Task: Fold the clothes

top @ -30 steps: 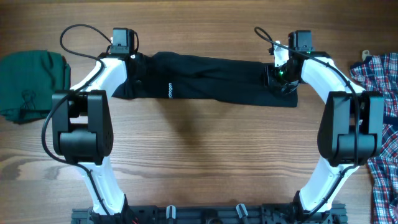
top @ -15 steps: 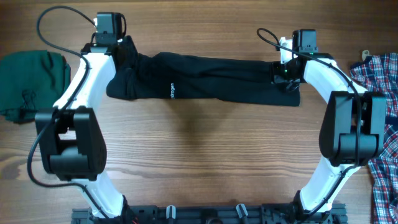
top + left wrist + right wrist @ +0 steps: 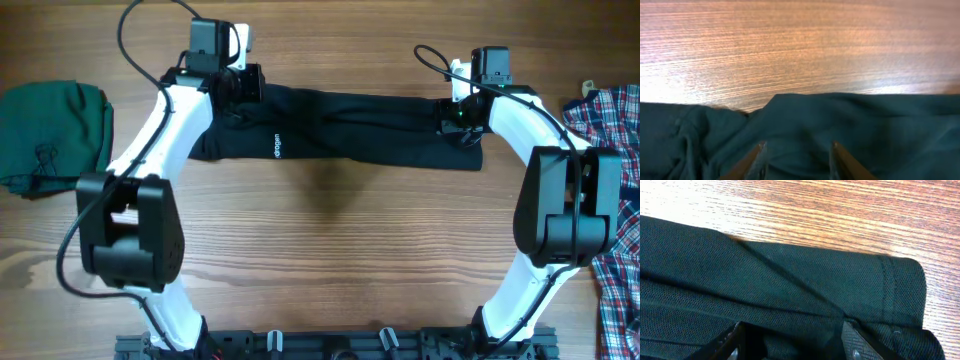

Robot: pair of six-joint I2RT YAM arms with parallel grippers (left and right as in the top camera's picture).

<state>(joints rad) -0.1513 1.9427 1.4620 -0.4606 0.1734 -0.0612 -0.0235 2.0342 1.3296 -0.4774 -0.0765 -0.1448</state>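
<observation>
The black shirt [image 3: 350, 125] lies on the counter [image 3: 320, 240] as a long folded strip, at the far side between the two arms. The left tool [image 3: 799, 150] is over the left end of the strip. Its fingers stand apart with cloth between them, and I cannot tell if they pinch it. The right tool [image 3: 795, 335] is at the right end, spread wide over flat cloth. A green garment [image 3: 50, 130] lies far to the left and a plaid shirt [image 3: 615, 190] far to the right.

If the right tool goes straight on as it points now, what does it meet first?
The black shirt: its fabric fills the line ahead of the right tool. The wooden table shows only beyond its edge. Contact looks near; depth is unclear.
</observation>
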